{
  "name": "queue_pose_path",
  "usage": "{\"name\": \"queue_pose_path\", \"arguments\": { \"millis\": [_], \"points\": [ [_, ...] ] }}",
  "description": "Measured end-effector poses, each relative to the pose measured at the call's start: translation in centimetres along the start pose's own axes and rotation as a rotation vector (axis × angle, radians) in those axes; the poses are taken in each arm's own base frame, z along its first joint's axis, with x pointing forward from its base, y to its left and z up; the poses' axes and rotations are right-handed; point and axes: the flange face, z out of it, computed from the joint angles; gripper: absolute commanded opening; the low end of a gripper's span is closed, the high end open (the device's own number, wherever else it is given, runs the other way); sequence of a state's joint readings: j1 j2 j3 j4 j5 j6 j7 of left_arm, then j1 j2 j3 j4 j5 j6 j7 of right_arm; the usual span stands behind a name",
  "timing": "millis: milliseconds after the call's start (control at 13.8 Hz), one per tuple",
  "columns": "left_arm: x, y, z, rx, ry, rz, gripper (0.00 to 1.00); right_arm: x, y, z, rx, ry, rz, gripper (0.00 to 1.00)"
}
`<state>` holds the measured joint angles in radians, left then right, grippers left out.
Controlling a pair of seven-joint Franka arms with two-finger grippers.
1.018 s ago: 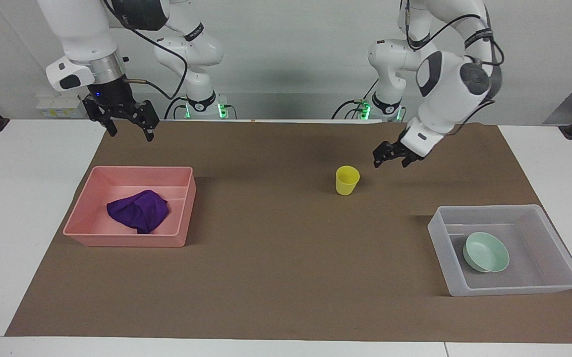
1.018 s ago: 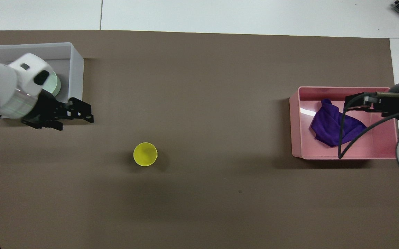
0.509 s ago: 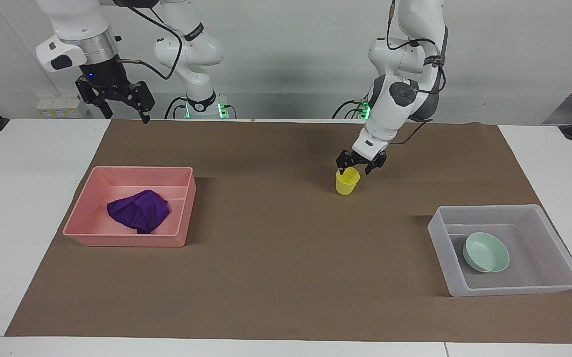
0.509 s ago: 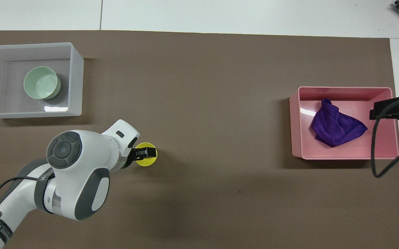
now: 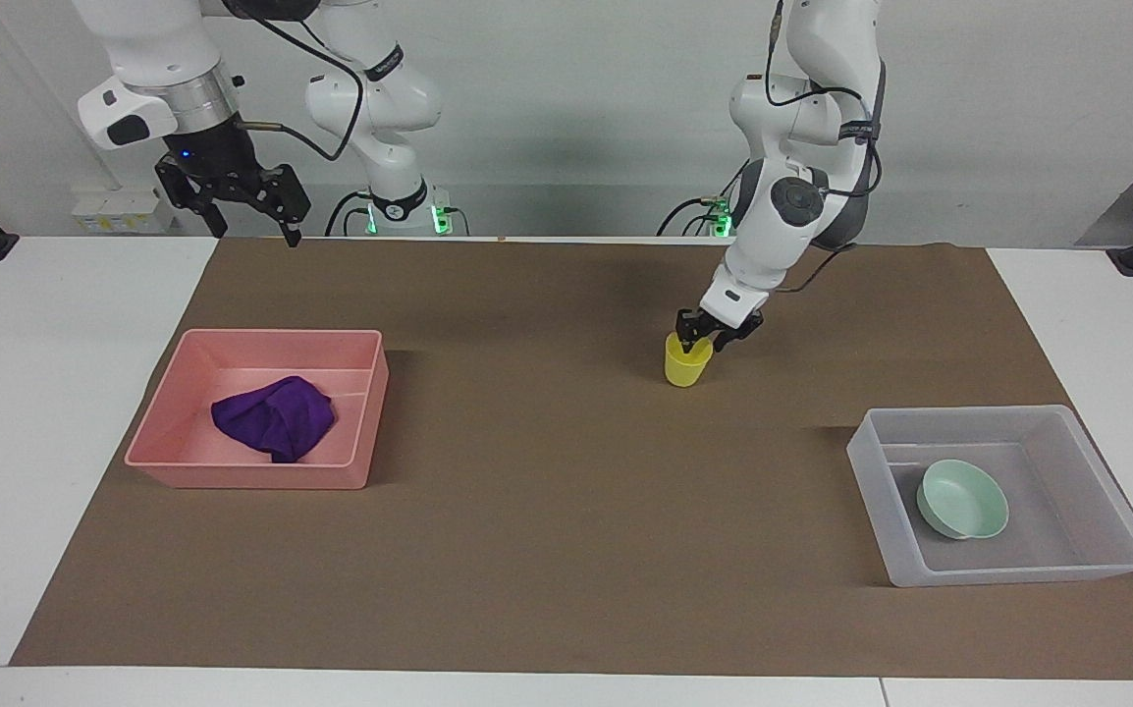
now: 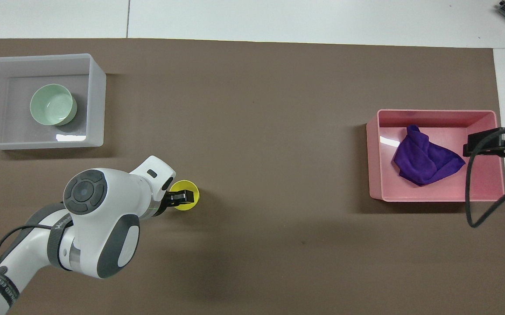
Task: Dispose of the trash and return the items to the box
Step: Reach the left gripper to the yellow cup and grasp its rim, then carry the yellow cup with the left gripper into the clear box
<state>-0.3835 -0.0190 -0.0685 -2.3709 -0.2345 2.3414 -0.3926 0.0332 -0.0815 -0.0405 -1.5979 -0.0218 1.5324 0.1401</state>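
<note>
A small yellow cup (image 5: 686,365) stands upright on the brown mat mid-table; it also shows in the overhead view (image 6: 189,205). My left gripper (image 5: 703,341) is down at the cup's rim, its fingers closing on the rim with one finger inside the cup; in the overhead view this gripper (image 6: 180,197) covers part of the cup's mouth. The pale mint-green bowl (image 5: 964,499) (image 6: 53,104) lies in the translucent box (image 5: 1018,571) (image 6: 97,92) at the left arm's end. My right gripper (image 5: 247,218) waits open and empty, raised high.
A pink bin (image 5: 252,476) (image 6: 373,153) with a crumpled purple cloth (image 5: 277,417) (image 6: 425,159) in it stands at the right arm's end. A brown mat (image 5: 547,550) covers most of the white table. The right gripper's cable hangs over the pink bin in the overhead view.
My left gripper swung from beside the box to the yellow cup, dropped onto its rim and narrowed its fingers on it. My right gripper rose and drew back from the pink bin.
</note>
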Motion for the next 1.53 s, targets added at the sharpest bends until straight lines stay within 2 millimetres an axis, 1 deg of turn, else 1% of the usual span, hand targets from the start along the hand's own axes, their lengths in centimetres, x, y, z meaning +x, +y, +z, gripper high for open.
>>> {"name": "queue_pose_path", "arguments": {
  "millis": [73,145,291,364,509,655,800,873,945,1018,1091,1164,1309,1382,1527],
  "points": [
    [0.2,0.0,-0.2,0.001,-0.005,-0.01,0.0,0.0,0.0,0.2,0.0,-0.003,-0.024,1.0],
    [0.6,0.1,-0.9,-0.001,-0.011,-0.022,0.0,-0.1,0.1,0.3,-0.001,-0.006,-0.041,1.0],
    [2.1,-0.3,-3.3,-0.007,-0.024,-0.054,0.0,-0.1,0.1,0.3,-0.001,-0.008,-0.05,1.0],
    [3.0,-0.7,-5.0,-0.01,-0.038,-0.07,0.0,-0.2,0.1,0.3,-0.001,-0.008,-0.051,1.0],
    [5.1,-2.3,-9.8,-0.016,-0.072,-0.112,0.0,-0.2,0.1,0.3,-0.001,-0.008,-0.051,1.0],
    [7.1,-5.0,-16.1,-0.03,-0.089,-0.162,0.0,-0.3,0.2,0.3,0.0,-0.008,-0.051,1.0],
    [8.8,-8.7,-21.9,-0.05,-0.052,-0.224,0.0,-0.3,0.2,0.3,0.0,-0.008,-0.051,1.0],
    [9.5,-11.0,-24.2,-0.055,-0.018,-0.252,0.0,-0.4,0.2,0.3,0.0,-0.008,-0.051,1.0],
    [10.2,-13.5,-25.6,-0.051,0.011,-0.261,0.0,-0.4,0.2,0.3,0.0,-0.008,-0.051,1.0],
    [10.8,-16.3,-26.3,-0.039,0.03,-0.246,0.0,-0.4,0.2,0.3,0.0,-0.009,-0.051,1.0],
    [11.5,-18.8,-26.1,-0.028,0.032,-0.225,0.0,-0.4,0.2,0.4,0.0,-0.009,-0.051,1.0],
    [12.8,-21.2,-25.6,-0.025,0.032,-0.209,0.0,-0.4,0.2,0.4,0.0,-0.01,-0.051,1.0],
    [16.6,-25.1,-24.9,-0.02,0.052,-0.198,0.0,-0.4,0.2,0.4,0.0,-0.01,-0.051,1.0],
    [18.8,-26.9,-24.4,-0.008,0.072,-0.202,0.0,-0.4,0.2,0.4,0.0,-0.01,-0.051,1.0],
    [22.7,-29.2,-22.9,0.003,0.135,-0.213,0.0,-0.4,0.2,0.4,0.0,-0.01,-0.051,1.0]
  ]
}}
